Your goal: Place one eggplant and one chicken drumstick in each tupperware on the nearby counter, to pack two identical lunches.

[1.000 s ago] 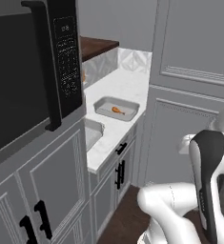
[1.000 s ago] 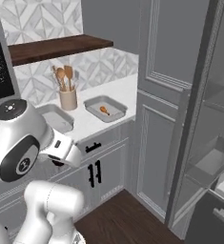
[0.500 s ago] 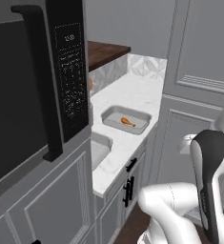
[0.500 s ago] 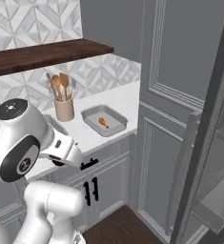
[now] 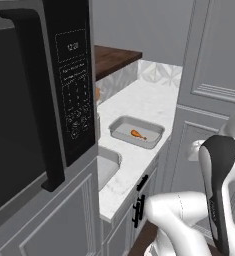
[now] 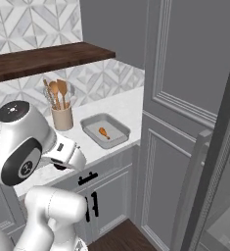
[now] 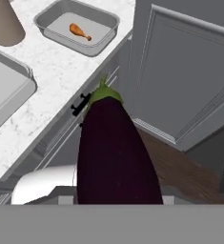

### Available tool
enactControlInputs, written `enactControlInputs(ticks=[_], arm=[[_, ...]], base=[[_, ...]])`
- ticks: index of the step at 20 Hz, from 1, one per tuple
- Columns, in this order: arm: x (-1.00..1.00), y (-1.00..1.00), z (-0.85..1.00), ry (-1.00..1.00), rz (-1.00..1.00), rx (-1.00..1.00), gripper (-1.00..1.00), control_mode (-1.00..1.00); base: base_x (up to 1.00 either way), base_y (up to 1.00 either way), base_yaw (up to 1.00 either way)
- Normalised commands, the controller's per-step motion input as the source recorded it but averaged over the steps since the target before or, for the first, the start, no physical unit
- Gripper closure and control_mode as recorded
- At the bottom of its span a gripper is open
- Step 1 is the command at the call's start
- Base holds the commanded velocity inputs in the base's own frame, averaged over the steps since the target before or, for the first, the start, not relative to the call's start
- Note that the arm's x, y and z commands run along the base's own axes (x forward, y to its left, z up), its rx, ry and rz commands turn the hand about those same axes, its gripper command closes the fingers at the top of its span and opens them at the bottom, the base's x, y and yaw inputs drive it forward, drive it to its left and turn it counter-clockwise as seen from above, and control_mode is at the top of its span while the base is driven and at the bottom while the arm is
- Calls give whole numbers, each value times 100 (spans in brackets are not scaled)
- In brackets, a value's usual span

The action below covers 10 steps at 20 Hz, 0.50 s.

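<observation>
What moved: the base has rolled in closer, so the whole scene has slid and grown in both base views; the things on the counter haven't shifted themselves, it's just the cameras.
Gripper: clamped on the eggplant, which sticks out from the hand toward the counter, green cap leading. The fingertips themselves show on either side of it at the bottom of the hand view.
Eggplant location: hanging in the air off the counter's edge, over the cabinet fronts and wood floor, not yet above either tray.
Handling guess: glossy skin, so probably slippery; fairly firm and a bit hefty, long enough to swing if held at one end. I'd say a grip around the fat middle is the safest bet.
Far tupperware: already has a chicken drumstick lying in it, no eggplant.
Near tupperware: looks empty, partly cut off by the frame edge.
Counter: white marbled top, both trays sitting on it near the front edge.
Utensil cup: beige, wooden spoons in it, just beside the far tray.
Shelf: dark wood, above the cup.
Microwave: big black one up close in the left base view.
</observation>
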Motion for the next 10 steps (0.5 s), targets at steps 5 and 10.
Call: enactControlInputs(ticks=[5, 10], arm=[[38, 4, 0, 0, 2, 0, 100, -100], [91, 7, -3, 0, 6, -1, 100, -100]], base=[[20, 1, 0], [0, 0, 0]])
